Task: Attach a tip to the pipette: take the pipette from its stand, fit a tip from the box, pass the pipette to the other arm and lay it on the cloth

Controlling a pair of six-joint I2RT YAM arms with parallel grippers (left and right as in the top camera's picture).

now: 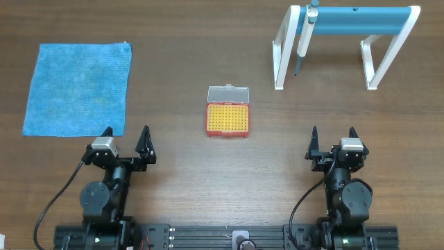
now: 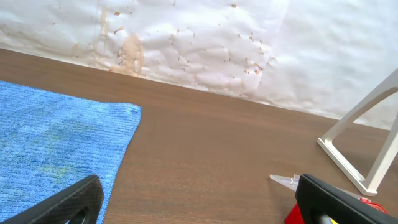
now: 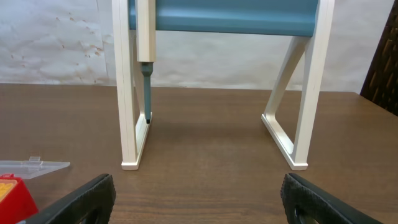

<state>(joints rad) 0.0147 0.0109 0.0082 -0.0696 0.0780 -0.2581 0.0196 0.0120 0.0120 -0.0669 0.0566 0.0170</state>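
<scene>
Both grippers sit low by their bases in the top view. The left gripper (image 1: 126, 132) and the right gripper (image 1: 334, 132) are each spread wide, holding nothing. Between them, farther up the brown wooden table (image 1: 173, 62), a red plastic tip box (image 1: 227, 119) holds rows of yellow tips, its clear lid (image 1: 228, 94) folded back. A slim grey-blue pipette (image 1: 305, 38) hangs at the left end of a white-legged, blue-barred stand (image 1: 361, 21). A square blue cloth (image 1: 78, 89) lies far left.

From the left wrist, the left gripper (image 2: 199, 208) gapes above the table, with the cloth (image 2: 50, 149) by one finger and the tip box (image 2: 293, 216) corner by the other. A stained white paper wall (image 2: 205, 43) stands behind.

From the right wrist, the right gripper (image 3: 199, 199) faces the stand (image 3: 308, 93). The pipette (image 3: 144, 87) hangs upright beside one leg, well apart from the fingers.
</scene>
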